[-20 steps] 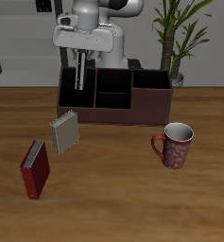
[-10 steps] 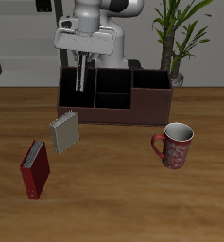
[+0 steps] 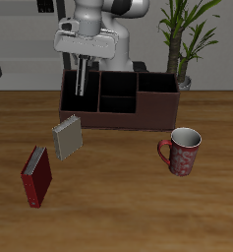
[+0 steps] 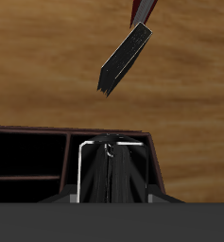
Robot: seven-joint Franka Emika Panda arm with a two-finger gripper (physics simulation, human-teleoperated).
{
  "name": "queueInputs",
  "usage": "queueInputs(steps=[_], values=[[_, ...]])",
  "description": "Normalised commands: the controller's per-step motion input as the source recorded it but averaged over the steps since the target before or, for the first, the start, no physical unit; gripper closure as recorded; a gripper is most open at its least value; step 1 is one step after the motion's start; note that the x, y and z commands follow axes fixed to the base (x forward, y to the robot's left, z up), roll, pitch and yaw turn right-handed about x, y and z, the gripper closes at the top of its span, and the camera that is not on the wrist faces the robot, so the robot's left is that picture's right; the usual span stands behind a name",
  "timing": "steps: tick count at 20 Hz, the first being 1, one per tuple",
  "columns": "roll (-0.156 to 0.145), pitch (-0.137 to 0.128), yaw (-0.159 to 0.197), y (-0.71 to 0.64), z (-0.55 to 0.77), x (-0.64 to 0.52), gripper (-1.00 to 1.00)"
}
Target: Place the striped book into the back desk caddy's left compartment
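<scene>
The gripper (image 3: 82,71) has come down slightly, apparently clamping one striped book (image 3: 82,84).

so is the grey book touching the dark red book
Apart. The exterior view shows bare table between the grey book and the dark red book.

**Open counter in front, crowded air over the caddy's end section**

The striped book (image 3: 82,77) hung edge-down in the jaws, filling the air above the left compartment (image 3: 79,99) of the back desk caddy (image 3: 118,99). Its middle cells stood open. In front, the grey book (image 3: 68,136), red book (image 3: 36,176) and mug (image 3: 181,151) lay well apart — wide bare counter (image 3: 118,212) between them. A plant (image 3: 184,39) rose behind the caddy's far end.
</scene>
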Motion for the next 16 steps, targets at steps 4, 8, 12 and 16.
queueInputs(steps=[4,8,12,16], values=[[-0.01,0.05,-0.029,-0.12,-0.18,0.17,1.0],[0.005,0.021,-0.002,0.04,-0.2,0.0,1.0],[0.011,0.035,-0.02,0.0,-0.18,-0.03,1.0],[0.0,0.026,-0.011,-0.01,-0.17,-0.02,1.0]])
